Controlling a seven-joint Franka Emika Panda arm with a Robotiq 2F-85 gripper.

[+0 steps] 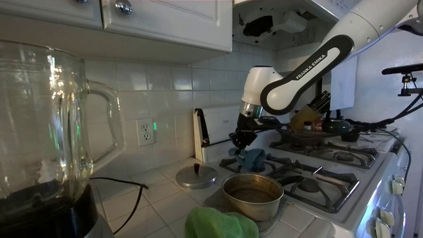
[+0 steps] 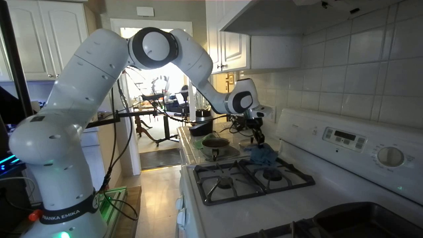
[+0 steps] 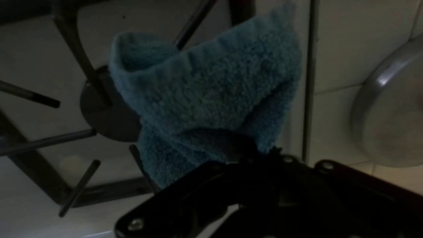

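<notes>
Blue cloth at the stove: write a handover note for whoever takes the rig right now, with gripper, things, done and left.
Gripper: the gripper is shut on the blue cloth.
Things: the cloth is at a back burner, hiding part of it in the wrist view; whether it touches the grate I can't tell. The pot stands uncovered by the stove, with a metal lid apart from it and a green cloth beside it.
Done: blue cloth grasped.
Left: it is not released yet; probably a set-down or wipe, so mind snagging on the grate.
</notes>
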